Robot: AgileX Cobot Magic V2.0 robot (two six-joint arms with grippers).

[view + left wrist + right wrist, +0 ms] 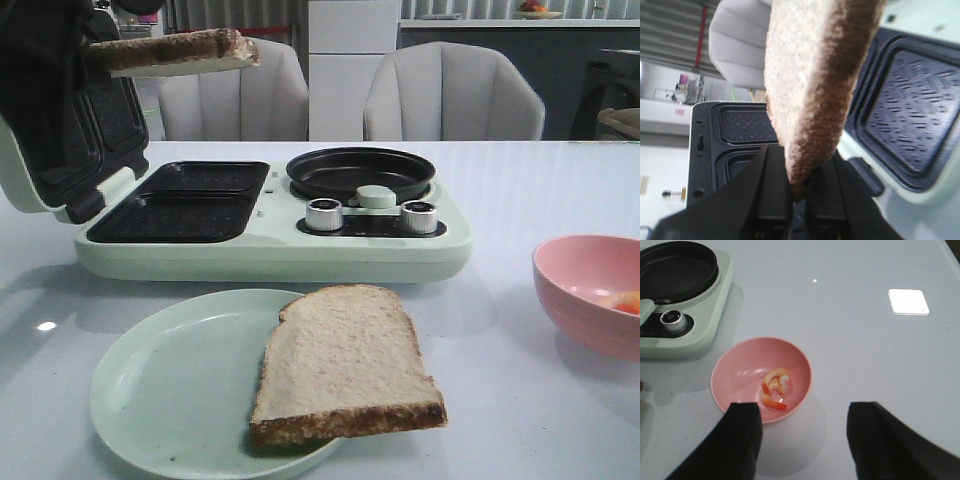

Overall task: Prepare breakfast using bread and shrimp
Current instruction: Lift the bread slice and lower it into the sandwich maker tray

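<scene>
One bread slice (170,50) hangs flat in the air at the upper left, beside the open lid. My left gripper (799,185) is shut on its crusted corner, and the slice (815,75) fills the left wrist view, with the dark sandwich plates (742,125) beneath it. The other bread slice (345,365) lies on the pale green plate (160,390), overhanging its right rim. The shrimp (775,388) lie in the pink bowl (735,370) at the right of the table (590,285). My right gripper (805,412) hovers open beside the bowl, holding nothing.
A pale green breakfast maker (270,250) stands mid-table, its lid (70,140) open to the left. It has two empty sandwich plates (180,200), a round black pan (360,172) and two knobs (323,214). Grey chairs (455,95) stand behind the table.
</scene>
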